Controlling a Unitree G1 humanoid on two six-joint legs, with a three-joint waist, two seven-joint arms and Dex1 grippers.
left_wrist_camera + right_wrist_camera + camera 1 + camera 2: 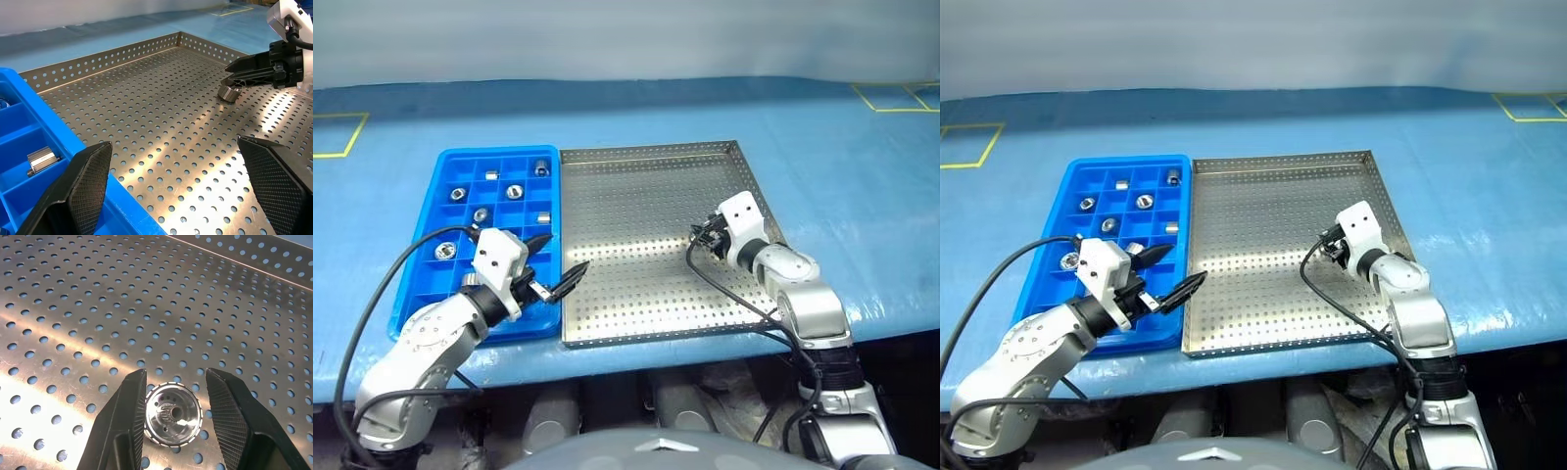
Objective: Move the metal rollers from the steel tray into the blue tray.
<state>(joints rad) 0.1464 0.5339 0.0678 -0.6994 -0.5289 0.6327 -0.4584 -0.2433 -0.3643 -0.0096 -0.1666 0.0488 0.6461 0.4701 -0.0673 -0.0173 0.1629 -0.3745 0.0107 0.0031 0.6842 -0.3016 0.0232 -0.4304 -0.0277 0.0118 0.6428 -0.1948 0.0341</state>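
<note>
Black-fingered and spread wide with nothing between the fingers, our left gripper [558,257] hangs over the near right corner of the bright blue plastic tray [429,223] with its grid of small square compartments, its fingertips reaching across the seam where that tray's right edge meets the left edge of the square grey steel tray [636,304] with the perforated floor and low rim. The two trays lie side by side, touching, near the front edge of the blue-covered table [862,196]. Further in, toward the right edge of the steel tray and about midway along it, our right gripper [176,396] is lowered onto the dotted floor with its two black fingers standing on either side of one small shiny silver metal roller [174,418], a short cylinder with a central hole lying on the tray floor; the fingers are partly closed and sit close against its sides, but we cannot tell whether they are pressing on it. In the left wrist view the same roller sits on the floor beneath those fingertips. Beyond our left gripper, several more metal rollers [515,192] rest in separate compartments of the blue tray, most in its far half, one to a cell. Yellow tape lines [342,137] mark the table near its far corners.
</note>
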